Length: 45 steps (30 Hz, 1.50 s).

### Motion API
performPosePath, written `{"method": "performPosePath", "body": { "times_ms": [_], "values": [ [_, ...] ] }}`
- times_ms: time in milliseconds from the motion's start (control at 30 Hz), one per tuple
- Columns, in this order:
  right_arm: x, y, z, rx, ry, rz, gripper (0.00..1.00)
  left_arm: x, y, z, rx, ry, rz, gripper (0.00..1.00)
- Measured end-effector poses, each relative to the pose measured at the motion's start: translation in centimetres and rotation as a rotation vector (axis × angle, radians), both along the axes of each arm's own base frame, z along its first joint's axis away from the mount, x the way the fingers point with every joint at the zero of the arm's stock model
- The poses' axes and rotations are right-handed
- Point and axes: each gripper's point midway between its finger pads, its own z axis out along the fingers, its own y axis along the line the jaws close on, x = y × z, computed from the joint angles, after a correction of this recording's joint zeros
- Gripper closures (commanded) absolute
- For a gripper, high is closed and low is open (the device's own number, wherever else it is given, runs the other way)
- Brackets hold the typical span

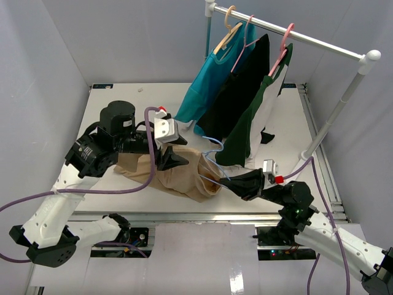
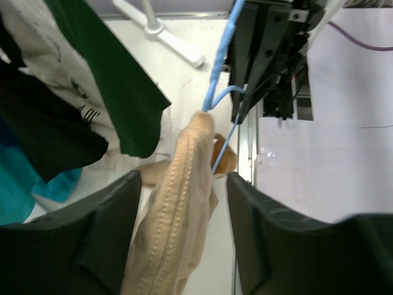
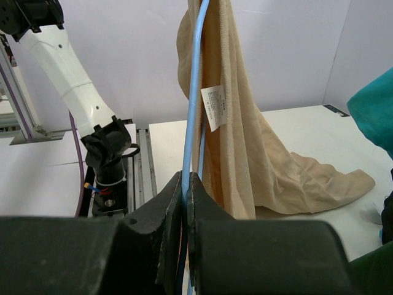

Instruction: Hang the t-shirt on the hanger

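The tan t-shirt (image 1: 184,175) lies bunched on the white table, one end lifted onto the light-blue hanger (image 1: 215,149). My right gripper (image 1: 224,182) is shut on the hanger's wire. In the right wrist view the hanger (image 3: 194,92) rises straight up from the right gripper (image 3: 185,181), and the t-shirt (image 3: 245,141) drapes over it with a white label showing. My left gripper (image 1: 172,158) is over the shirt's left part. In the left wrist view the left gripper (image 2: 184,184) stands open, with a stitched fold of the t-shirt (image 2: 178,203) loose between the fingers, running up to the hanger (image 2: 221,67).
A white clothes rack (image 1: 295,34) crosses the back right. On it hang a teal shirt (image 1: 206,86), a black garment (image 1: 242,92) and a dark green shirt (image 1: 245,132), close behind the hanger. The rack's foot (image 2: 163,31) rests on the table.
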Motion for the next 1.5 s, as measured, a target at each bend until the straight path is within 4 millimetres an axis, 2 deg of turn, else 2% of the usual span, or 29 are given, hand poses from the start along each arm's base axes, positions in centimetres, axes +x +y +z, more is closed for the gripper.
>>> {"method": "performPosePath", "body": {
  "times_ms": [200,267,333,433,667,733,767,800,833,967,1033,1133,1267,1300,1333,1367,1433,1467,1500],
  "values": [
    [0.0,0.5,-0.6,-0.027,0.021,0.019,0.92,-1.2,-0.8,-1.3,-0.008,0.056,-0.089,0.55],
    [0.0,0.7,-0.7,-0.040,0.028,0.029,0.92,-1.3,-1.0,-2.1,0.003,0.085,-0.103,0.66],
    [0.0,1.0,-0.8,-0.054,0.036,0.039,0.92,-1.2,-1.2,-2.8,0.013,0.109,-0.109,0.83],
    [0.1,1.2,-1.1,-0.069,0.054,0.043,0.92,-1.3,-1.2,-3.4,0.024,0.132,-0.112,1.00],
    [0.2,1.3,-1.6,-0.090,0.073,0.046,0.92,-2.0,-0.7,-4.1,0.031,0.134,-0.109,1.00],
    [0.1,1.3,-1.3,-0.096,0.073,0.047,0.92,-2.2,-0.6,-4.1,0.024,0.123,-0.109,0.87],
    [0.1,1.3,-1.2,-0.100,0.071,0.049,0.92,-2.3,-0.5,-4.1,0.020,0.119,-0.107,0.73],
    [0.1,1.3,-1.0,-0.105,0.069,0.051,0.92,-2.5,-0.4,-4.0,0.016,0.117,-0.105,0.64],
    [0.0,1.3,-0.8,-0.110,0.066,0.053,0.92,-2.6,-0.3,-4.0,0.011,0.112,-0.103,0.61],
    [-0.1,1.1,0.3,-0.113,0.047,0.051,0.92,-2.8,0.2,-4.4,0.013,0.113,-0.080,0.58],
    [-0.2,1.0,0.4,-0.118,0.046,0.050,0.92,-2.6,0.3,-4.7,0.022,0.117,-0.054,0.64],
    [-0.3,0.9,0.2,-0.132,0.053,0.048,0.92,-2.0,0.2,-5.1,0.038,0.127,-0.033,1.00],
    [0.2,0.8,-0.5,-0.158,0.074,0.023,0.92,-1.8,-0.1,-5.7,0.062,0.162,-0.036,1.00],
    [0.3,0.8,-0.6,-0.160,0.075,0.019,0.90,-1.7,-0.3,-5.6,0.064,0.168,-0.038,1.00],
    [0.4,0.7,-0.6,-0.161,0.076,0.014,0.83,-1.6,-0.4,-5.7,0.066,0.175,-0.037,1.00],
    [0.5,0.7,-0.7,-0.165,0.082,0.007,0.67,-1.5,-0.4,-5.7,0.068,0.181,-0.036,1.00],
    [0.8,0.6,-0.5,-0.165,0.083,-0.012,0.47,-1.3,-0.5,-6.2,0.079,0.200,-0.022,1.00],
    [1.0,0.5,0.2,-0.151,0.081,-0.027,0.35,-1.2,-0.5,-6.6,0.087,0.208,-0.010,1.00],
    [1.2,0.4,0.9,-0.134,0.081,-0.043,0.28,-1.0,-0.6,-7.0,0.096,0.215,0.003,1.00]
  ]
}}
